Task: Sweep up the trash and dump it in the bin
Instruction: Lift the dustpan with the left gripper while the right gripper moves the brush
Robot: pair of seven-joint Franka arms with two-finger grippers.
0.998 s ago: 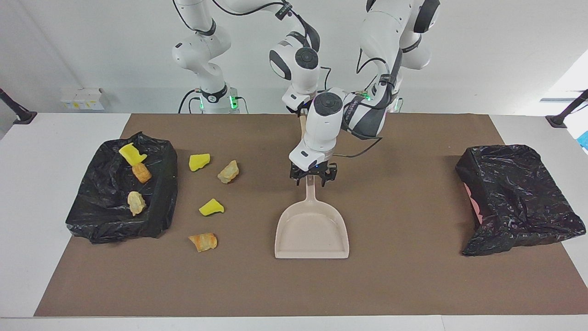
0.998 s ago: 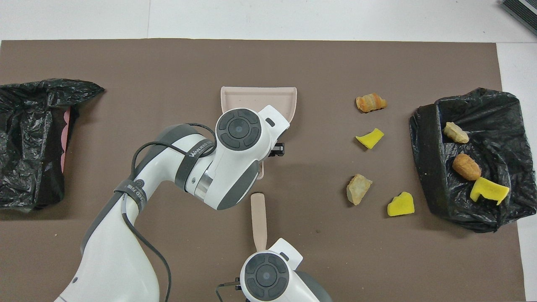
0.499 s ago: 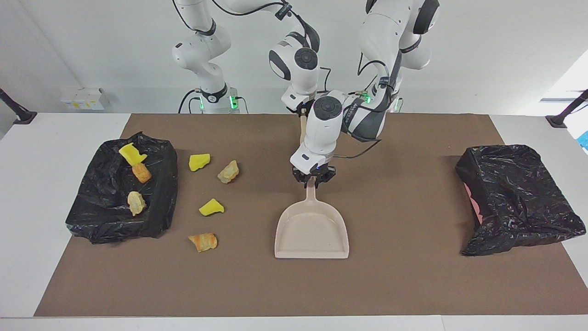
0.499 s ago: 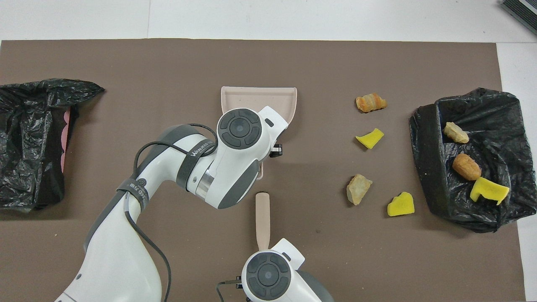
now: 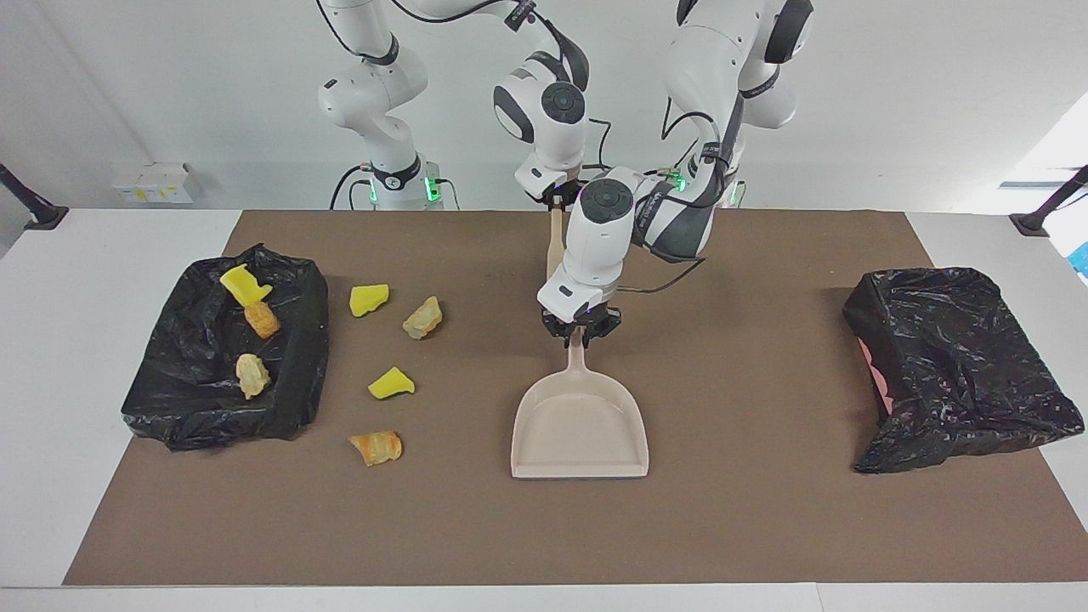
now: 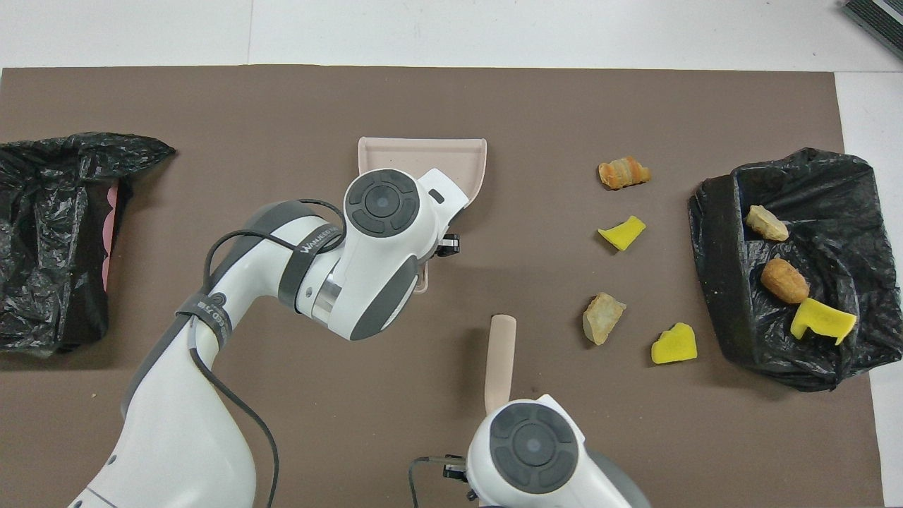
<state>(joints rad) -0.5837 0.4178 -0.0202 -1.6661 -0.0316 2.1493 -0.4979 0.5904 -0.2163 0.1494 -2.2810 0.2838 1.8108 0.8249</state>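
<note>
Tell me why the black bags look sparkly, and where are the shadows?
Facing view: light glints off the crinkly black bags, daylight glares at one edge, and a soft shadow lies on the brown mat by the handle of the dustpan. Overhead view: the bags shine in patches, and a dim shadow sits beside the beige stick.

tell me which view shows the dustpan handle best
The facing view. There the dustpan handle runs bare from the pan up to the left tool, which is shut on it. In the overhead view the left arm covers nearly all of it; only the pan's front edge and a bit of handle show.
</note>
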